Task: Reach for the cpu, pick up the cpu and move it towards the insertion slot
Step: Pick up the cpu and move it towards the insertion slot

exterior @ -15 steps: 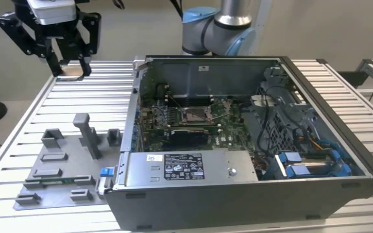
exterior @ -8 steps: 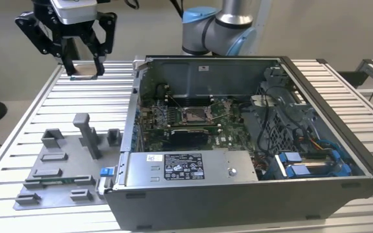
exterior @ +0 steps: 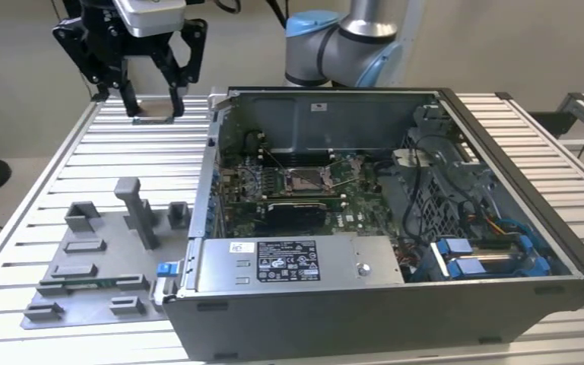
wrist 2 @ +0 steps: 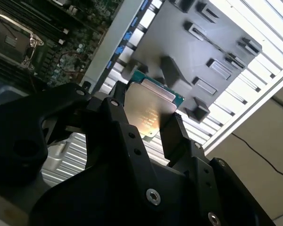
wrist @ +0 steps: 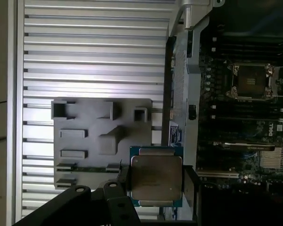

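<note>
Cpu [wrist: 155, 176]: thin flat square with a silver-grey metal lid. A green board rim shows around the lid, widest on one side. The lid has stepped shoulders on two sides. In the second wrist view the cpu [wrist 2: 148, 106] carries a warm glare patch. There is faint etched print on the lid, too dim to read.

Gripper [exterior: 154, 108]: black, two-fingered, pinching the cpu by opposite edges. The fingers [wrist 2: 172, 134] press on the rim and the lid face is left exposed.

Location: the cpu is held in the air over the slatted metal table [exterior: 39, 190]. It is outside the case [exterior: 394, 319], beyond the case's far corner on the exterior view's left. It is well apart from the slot [exterior: 307, 179] and not over the board.

Slot: shiny metal frame with a dark centre, sitting on the green board inside the open case. It is also seen in both wrist views [wrist: 250, 82].

Grey fixture plate [exterior: 99, 258] with raised blocks lies on the table beside the case, on the exterior view's left. In the first wrist view the cpu overlaps the plate's edge.

Writing:
- Power supply [exterior: 292, 262] has a black label with dense white print and marks, too small to read.
- Small white sticker [exterior: 319, 106] on the case's inner wall, illegible.
- Blue label [wrist: 174, 134] on the case edge, illegible.
- White lettering on the board, not readable.
</note>
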Robot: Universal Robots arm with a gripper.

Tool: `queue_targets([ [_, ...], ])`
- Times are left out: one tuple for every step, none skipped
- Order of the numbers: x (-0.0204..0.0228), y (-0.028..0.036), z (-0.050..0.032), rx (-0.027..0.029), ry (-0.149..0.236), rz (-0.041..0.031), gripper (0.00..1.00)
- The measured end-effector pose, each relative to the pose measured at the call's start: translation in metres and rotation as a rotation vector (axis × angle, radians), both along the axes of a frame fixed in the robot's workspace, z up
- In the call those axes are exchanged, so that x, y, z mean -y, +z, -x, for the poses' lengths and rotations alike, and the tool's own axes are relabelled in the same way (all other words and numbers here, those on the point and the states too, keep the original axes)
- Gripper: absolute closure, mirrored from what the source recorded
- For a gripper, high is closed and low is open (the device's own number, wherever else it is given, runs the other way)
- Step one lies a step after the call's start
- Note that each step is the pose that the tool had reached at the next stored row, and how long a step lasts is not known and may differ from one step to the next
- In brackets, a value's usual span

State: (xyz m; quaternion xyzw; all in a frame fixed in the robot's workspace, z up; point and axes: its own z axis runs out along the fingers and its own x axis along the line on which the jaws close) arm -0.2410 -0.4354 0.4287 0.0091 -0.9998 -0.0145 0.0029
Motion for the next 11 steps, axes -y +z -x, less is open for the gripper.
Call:
queue_targets([
  [-0.0002, 0.0, -0.0029, 0.0, 0.0, 0.0, 1.0],
  [-0.0003, 0.0, -0.006, -0.0002, 0.0, 0.0, 1.0],
  [-0.0004, 0.0, -0.0088, -0.0003, 0.0, 0.0, 1.0],
  [-0.0005, 0.0, -0.0116, -0.0004, 0.0, 0.0, 1.0],
  [-0.0005, 0.0, -0.0144, -0.0005, 0.0, -0.0001, 1.0],
  [-0.0006, -0.0001, -0.0167, -0.0003, 0.0, -0.0001, 1.0],
  [-0.0008, -0.0001, -0.0186, -0.0004, 0.0, 0.0, 1.0],
  [-0.0011, -0.0001, -0.0206, -0.0004, 0.0, 0.0, 1.0],
  [-0.0014, -0.0001, -0.0226, -0.0004, 0.0, 0.0, 1.0],
  [-0.0018, -0.0001, -0.0246, -0.0004, 0.0, 0.0, 1.0],
  [-0.0023, -0.0001, -0.0262, -0.0004, 0.0, -0.0001, 1.0],
])
